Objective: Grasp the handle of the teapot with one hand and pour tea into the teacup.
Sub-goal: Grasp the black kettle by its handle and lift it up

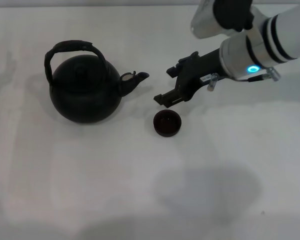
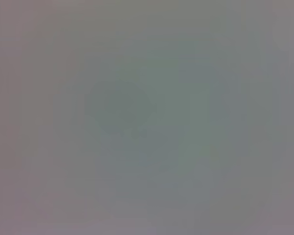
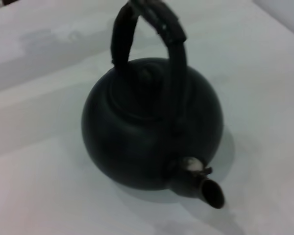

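The teapot [image 1: 85, 92] sits upright on the white table [image 1: 90, 180], well apart from the right gripper's fingers [image 1: 162, 98] and off to the side their tips point toward. Its arched handle [image 1: 70, 47] stands free over the knobbed lid [image 1: 81, 66], nothing touching it, and its short spout [image 1: 135, 78] points toward those fingers. The teacup [image 1: 167, 123] stands upright just below the fingertips, near them but apart. The right gripper [image 1: 171, 85] hangs above the table between spout and cup, its two black fingers spread apart and holding nothing. In the right wrist view the teapot [image 3: 152, 122] fills the frame, handle [image 3: 152, 24] up. The left wrist view shows only a grey blur.
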Motion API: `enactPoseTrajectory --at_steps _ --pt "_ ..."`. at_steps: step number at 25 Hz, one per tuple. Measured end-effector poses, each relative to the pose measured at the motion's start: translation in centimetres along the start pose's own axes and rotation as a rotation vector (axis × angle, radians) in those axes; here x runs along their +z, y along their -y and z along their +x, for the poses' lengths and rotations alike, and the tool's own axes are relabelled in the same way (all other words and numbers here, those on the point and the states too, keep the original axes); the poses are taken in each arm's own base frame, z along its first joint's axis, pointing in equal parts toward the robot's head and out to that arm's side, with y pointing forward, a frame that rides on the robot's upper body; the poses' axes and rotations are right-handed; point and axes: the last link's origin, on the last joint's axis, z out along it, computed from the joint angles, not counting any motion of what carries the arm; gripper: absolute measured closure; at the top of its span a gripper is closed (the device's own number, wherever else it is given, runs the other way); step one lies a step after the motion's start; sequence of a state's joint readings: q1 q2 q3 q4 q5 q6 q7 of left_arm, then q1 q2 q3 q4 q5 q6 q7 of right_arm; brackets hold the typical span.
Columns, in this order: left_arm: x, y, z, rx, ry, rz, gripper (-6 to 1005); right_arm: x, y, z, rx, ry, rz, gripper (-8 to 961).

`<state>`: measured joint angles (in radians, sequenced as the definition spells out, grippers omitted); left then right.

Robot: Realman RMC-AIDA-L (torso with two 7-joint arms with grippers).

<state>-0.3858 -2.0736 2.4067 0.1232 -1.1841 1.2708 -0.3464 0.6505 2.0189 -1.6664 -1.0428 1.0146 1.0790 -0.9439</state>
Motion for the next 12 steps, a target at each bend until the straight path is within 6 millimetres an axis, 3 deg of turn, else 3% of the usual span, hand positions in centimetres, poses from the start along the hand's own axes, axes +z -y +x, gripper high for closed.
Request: enactPoseTrajectory --at_steps 8,12 --pt "-0.2 0.1 -0.1 0.0 0.002 -0.001 112 -2.1 2.4 1.3 0.092 0.088 0.059 107" --pt "-0.7 0.4 -0.2 0.007 0.01 0.0 112 -4.0 4.6 2.4 0.224 0.252 0.122 108"
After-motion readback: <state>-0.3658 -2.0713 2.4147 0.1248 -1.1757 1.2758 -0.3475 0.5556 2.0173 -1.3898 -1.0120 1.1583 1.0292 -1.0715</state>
